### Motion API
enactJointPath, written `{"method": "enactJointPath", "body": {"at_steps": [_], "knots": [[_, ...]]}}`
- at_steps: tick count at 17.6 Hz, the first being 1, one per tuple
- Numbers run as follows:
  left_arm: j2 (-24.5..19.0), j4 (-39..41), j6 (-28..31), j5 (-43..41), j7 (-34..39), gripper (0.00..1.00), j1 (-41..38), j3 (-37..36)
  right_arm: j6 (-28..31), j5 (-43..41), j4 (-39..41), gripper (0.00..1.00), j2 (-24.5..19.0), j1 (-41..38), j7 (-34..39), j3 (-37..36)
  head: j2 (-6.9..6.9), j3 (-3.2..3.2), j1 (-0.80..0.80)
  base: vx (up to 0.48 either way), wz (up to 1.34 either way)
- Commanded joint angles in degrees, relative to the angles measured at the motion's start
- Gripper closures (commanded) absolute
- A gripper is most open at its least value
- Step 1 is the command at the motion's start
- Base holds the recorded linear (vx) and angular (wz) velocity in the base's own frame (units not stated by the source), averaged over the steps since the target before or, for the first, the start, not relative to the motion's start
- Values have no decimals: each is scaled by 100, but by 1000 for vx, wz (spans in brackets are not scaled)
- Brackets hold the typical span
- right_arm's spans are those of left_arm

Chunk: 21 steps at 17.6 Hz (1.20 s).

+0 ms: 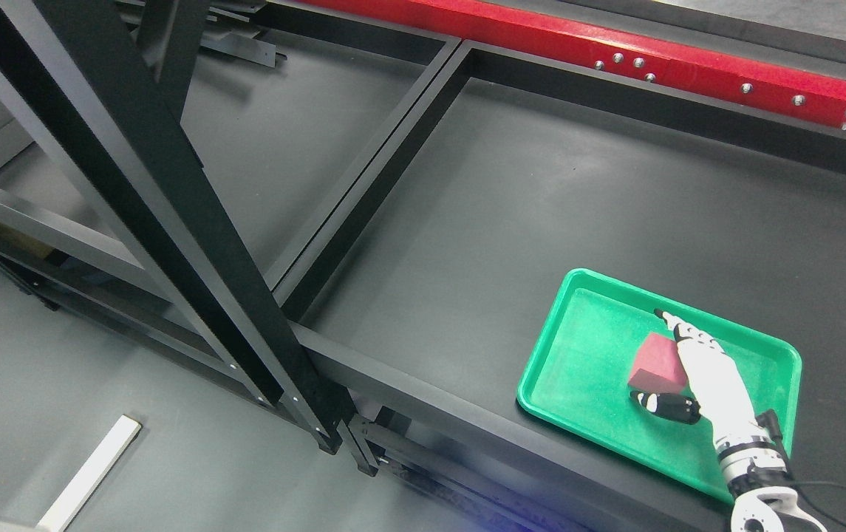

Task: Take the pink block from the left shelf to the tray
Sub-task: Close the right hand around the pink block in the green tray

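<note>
The pink block (657,360) is over the floor of the green tray (578,347), near its middle. My right hand (652,358) comes in from the lower right and is open around the block. Its thumb (660,406) lies against the block's near edge. Its fingers (688,340) run nearly straight along the block's right side, with the index tip reaching past the far corner. I cannot tell whether the block rests on the tray floor or hangs just above it. The left arm is out of view.
The tray sits on a dark shelf surface (578,192) near its front edge. A black diagonal frame beam (171,214) crosses the left half. The left shelf bay (275,133) lies behind it. A red rail (615,44) runs along the back. A white strip (94,473) lies on the floor.
</note>
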<state>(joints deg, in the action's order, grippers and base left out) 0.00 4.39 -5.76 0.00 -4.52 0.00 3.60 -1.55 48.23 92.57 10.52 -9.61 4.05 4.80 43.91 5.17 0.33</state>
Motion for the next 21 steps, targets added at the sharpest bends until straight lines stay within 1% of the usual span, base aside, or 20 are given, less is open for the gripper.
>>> {"method": "enactJointPath", "body": {"at_steps": [1,5,6,8,9,10,11,12,14,19,21], "knots": [[-100,0,-5,-9,-5,0,-53,0,-3,11,-319,8,91,90,8,197,0,0,0,0,0],[-100,0,-5,-9,-5,0,-53,0,49,11,-407,28,82,90,-1,188,0,0,0,0,0],[-100,0,-5,-9,-5,0,-53,0,49,2,-407,35,82,90,-1,188,0,0,0,0,0],[-100,0,-5,-9,-5,0,-53,0,49,-33,-407,54,82,90,-1,179,0,0,0,0,0],[-100,0,-5,-9,-5,0,-53,0,49,-50,-407,66,82,90,-1,145,0,0,0,0,0],[-100,0,-5,-9,-5,0,-53,0,15,-85,-407,81,82,82,-1,127,0,0,0,0,0],[-100,0,-5,-9,-5,0,-53,0,-3,-103,-407,91,91,82,-19,118,0,0,0,0,0],[-100,0,-5,-9,-5,0,-53,0,-3,-103,-407,95,82,90,-45,109,0,0,0,0,0],[-100,0,-5,-9,-5,0,-53,0,-21,-112,-407,96,82,152,-132,31,0,0,0,0,0],[-100,0,-5,-9,-5,0,-53,0,-705,-358,-275,97,3,178,-782,-479,0,0,0,0,0],[-100,0,-5,-9,-5,0,-53,0,-812,-358,-109,97,-14,178,-1098,-550,0,0,0,0,0]]}}
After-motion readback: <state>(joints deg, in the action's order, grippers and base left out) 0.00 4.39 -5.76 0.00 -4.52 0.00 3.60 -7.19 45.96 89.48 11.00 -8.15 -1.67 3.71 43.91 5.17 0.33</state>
